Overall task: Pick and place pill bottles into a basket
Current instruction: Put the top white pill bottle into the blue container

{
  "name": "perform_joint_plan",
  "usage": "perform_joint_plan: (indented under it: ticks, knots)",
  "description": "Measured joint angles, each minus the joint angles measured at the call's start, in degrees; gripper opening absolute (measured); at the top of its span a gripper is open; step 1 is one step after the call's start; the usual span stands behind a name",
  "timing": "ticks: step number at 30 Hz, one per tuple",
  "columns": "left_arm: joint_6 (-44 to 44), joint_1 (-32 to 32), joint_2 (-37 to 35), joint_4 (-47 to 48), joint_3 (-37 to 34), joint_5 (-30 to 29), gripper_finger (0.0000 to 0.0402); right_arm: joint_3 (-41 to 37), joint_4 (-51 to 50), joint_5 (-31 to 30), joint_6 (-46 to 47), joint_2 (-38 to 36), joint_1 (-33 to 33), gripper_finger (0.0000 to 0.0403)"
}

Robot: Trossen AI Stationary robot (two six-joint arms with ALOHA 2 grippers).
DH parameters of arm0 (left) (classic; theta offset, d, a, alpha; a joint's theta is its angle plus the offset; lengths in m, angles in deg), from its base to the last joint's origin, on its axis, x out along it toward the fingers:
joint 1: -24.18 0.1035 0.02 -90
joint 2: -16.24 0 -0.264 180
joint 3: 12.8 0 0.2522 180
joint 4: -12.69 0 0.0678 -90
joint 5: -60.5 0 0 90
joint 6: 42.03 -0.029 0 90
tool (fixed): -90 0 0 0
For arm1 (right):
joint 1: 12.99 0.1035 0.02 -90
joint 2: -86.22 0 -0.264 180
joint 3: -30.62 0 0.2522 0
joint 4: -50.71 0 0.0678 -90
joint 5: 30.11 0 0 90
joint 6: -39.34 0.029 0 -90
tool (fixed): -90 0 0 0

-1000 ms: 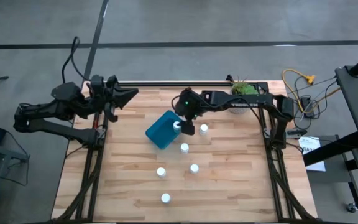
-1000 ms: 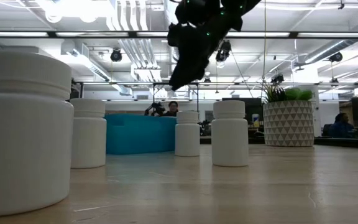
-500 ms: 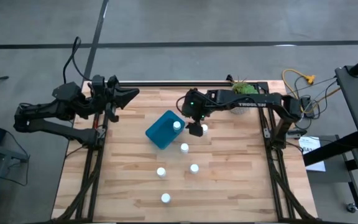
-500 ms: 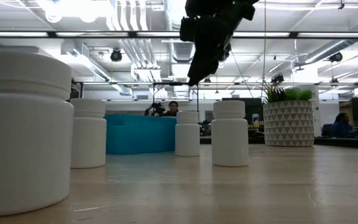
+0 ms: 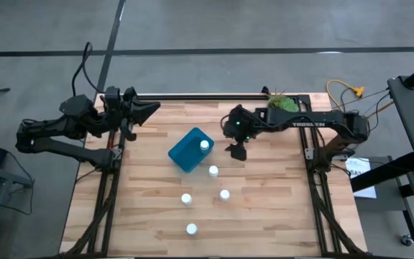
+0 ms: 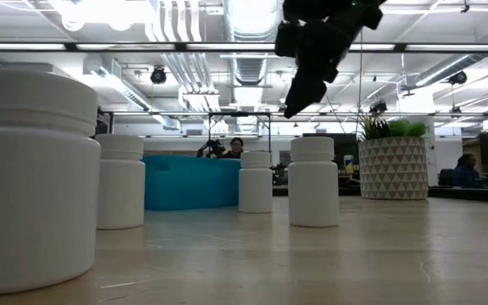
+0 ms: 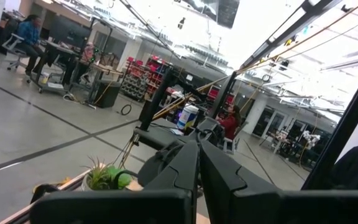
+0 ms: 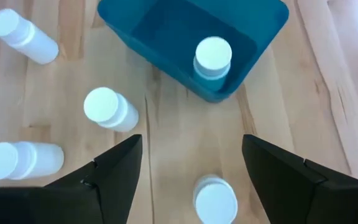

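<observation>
The teal basket (image 5: pixel 187 151) stands on the table left of centre, with one white pill bottle (image 5: pixel 205 144) upright inside it; both also show in the right wrist view, the basket (image 8: pixel 166 28) and the bottle (image 8: pixel 212 57). My right gripper (image 5: pixel 237 151) hovers open just right of the basket, above another upright bottle (image 8: pixel 216 199) that stands between its fingers' line, untouched. Several more bottles stand nearer the front: (image 5: pixel 213 170), (image 5: pixel 225 194), (image 5: pixel 186 198), (image 5: pixel 191 229). My left gripper (image 5: pixel 152 108) waits shut at the far left corner.
A white patterned pot with a green plant (image 5: pixel 282 104) stands at the far right edge, also in the low view (image 6: pixel 394 168). In the low view the nearest bottle (image 6: pixel 36 169) looms large at the left. Bare wood lies to the right of the bottles.
My right gripper has moved from over the basket's right end toward the table's right edge, staying at about the same height, and now covers the bottle beside the basket. The bottle in the basket has stayed put.
</observation>
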Motion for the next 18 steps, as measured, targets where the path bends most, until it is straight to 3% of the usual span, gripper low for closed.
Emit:
perform_joint_plan:
  ticks: [6, 18]
  knots:
    - [0.04, 0.00, 0.22, -0.11, 0.00, 0.00, 0.0000, -6.91, 6.39, -0.01, 0.54, -3.65, 0.00, 0.0267]
    - [0.15, 0.00, 0.63, -0.16, 0.00, -0.01, 0.0000, -13.47, 9.24, -1.08, -0.14, -4.45, -0.38, 0.0259]
